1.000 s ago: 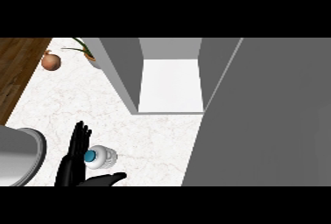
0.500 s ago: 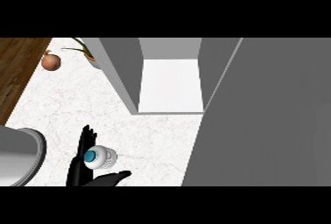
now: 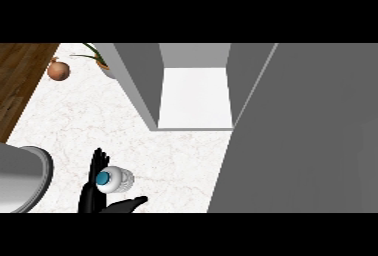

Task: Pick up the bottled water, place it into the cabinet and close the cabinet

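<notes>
The left robot hand is open, straight fingers beside the bottle on the desk; the cabinet stands open.

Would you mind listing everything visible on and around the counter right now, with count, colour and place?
Water bottle: one, white with a blue cap, lower left of the counter, seen from above.
Cabinet: one, grey, open, white inside, upper middle.
Cabinet door: one, grey, swung open at right.
Onion: one, brown, upper left.
Plant: one, green leaves, beside the cabinet's left wall.
Counter: one, white marble.
Round grey object: one, left edge; cannot tell what.
Hand: one, black, fingers straight beside the bottle, thumb below it; which hand is unclear.
</notes>
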Motion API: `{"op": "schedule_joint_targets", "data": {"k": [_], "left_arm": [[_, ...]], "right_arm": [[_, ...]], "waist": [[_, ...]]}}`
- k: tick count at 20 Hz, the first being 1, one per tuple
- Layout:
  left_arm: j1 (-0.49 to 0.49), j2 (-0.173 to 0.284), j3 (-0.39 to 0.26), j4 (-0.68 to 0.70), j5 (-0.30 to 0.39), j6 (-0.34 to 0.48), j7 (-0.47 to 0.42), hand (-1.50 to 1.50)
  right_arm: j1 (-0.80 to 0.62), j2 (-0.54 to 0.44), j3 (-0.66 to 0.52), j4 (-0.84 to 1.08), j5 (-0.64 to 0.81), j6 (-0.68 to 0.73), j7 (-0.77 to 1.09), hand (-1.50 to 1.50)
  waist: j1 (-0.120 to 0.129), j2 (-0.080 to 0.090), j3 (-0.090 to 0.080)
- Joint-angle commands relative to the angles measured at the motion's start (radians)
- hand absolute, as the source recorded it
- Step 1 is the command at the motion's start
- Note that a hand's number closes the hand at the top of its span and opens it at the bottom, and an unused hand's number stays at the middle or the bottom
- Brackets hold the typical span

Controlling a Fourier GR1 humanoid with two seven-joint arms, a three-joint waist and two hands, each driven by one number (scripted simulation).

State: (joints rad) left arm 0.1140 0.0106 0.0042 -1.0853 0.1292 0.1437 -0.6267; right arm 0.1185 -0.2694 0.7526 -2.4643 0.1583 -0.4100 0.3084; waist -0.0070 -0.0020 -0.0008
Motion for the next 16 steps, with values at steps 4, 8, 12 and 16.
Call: {"op": "schedule_joint_targets", "data": {"k": [4, 8, 12, 16], "left_arm": [[-0.029, -0.007, 0.028, 0.108, 0.041, -0.088, -0.106, -1.50], [-0.027, 0.036, 0.044, 0.107, 0.086, -0.152, -0.106, -1.50], [-0.030, 0.007, 0.038, 0.167, 0.096, -0.187, -0.164, 1.50], [-0.030, 0.000, 0.025, 0.150, 0.120, -0.197, -0.165, 1.50]], "right_arm": [[0.086, -0.041, 0.092, -0.154, 0.154, -0.029, 0.035, -1.50], [0.021, -0.039, 0.018, -0.128, 0.099, -0.013, 0.065, -1.50], [0.064, -0.076, 0.037, -0.132, 0.095, -0.008, 0.040, -1.50], [-0.033, -0.008, 0.009, -0.084, 0.120, -0.034, 0.097, -1.50]], "waist": [[-0.006, -0.002, 0.000], [0.003, 0.000, 0.000], [-0.001, -0.001, 0.000], [0.005, 0.000, 0.000]]}}
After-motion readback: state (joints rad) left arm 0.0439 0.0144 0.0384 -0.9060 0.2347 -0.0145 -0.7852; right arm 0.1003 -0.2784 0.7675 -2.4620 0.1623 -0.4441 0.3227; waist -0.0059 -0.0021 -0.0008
